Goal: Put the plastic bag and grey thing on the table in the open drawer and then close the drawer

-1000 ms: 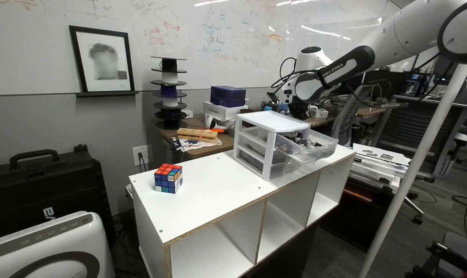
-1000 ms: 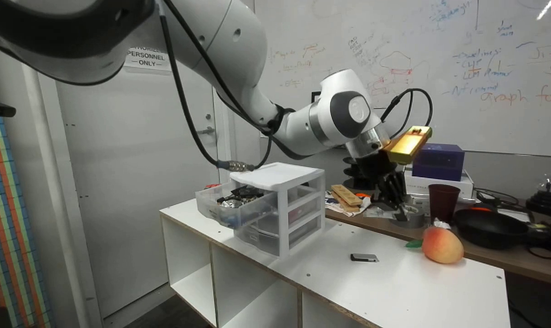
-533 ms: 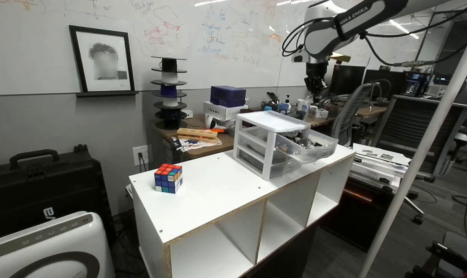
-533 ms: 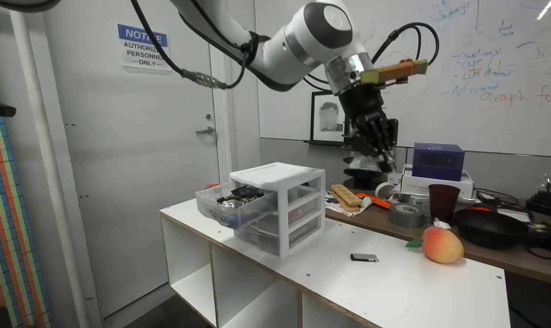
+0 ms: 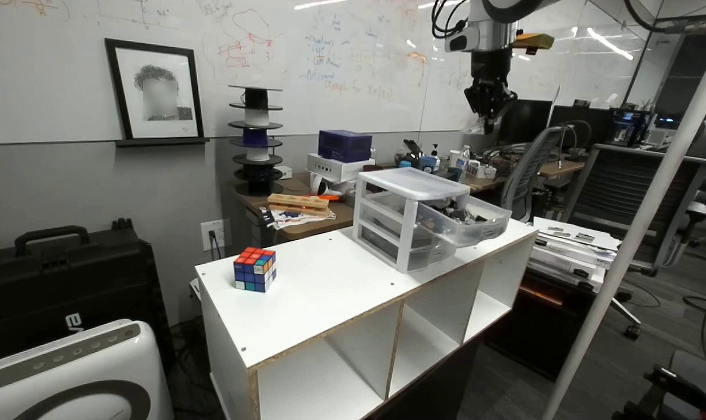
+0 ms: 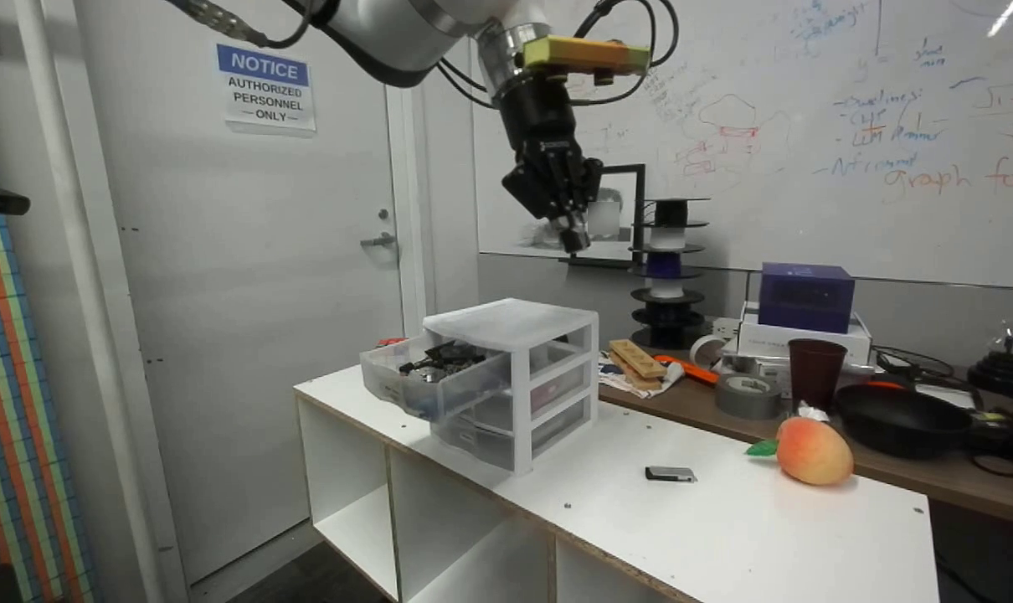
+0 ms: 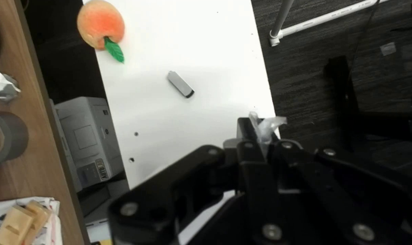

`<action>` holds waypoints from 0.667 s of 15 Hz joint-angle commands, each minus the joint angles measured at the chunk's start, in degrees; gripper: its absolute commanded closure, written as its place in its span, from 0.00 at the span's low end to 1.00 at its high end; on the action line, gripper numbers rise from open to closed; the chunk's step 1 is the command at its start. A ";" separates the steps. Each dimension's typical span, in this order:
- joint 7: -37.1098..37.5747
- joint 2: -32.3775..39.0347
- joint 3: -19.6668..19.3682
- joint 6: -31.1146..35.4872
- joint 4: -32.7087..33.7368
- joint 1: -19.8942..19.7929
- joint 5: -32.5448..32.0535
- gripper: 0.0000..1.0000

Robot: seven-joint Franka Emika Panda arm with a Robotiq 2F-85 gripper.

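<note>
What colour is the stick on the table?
The stick is grey with a black end, clearest in the wrist view.

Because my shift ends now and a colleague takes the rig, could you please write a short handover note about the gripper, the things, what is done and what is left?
Gripper: pinching the bag at its fingertips, held up above the table.
Grey thing: lying on the table, between the unit and the peach.
Drawer: the unit's top one, pulled out, with dark clutter inside.
Done: bag gripped and off the table.
Left: bag into the drawer, then grey thing, then close the drawer.
</note>
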 commanded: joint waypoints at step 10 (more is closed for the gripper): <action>0.45 -6.86 4.63 6.52 -22.87 2.99 -2.20 0.93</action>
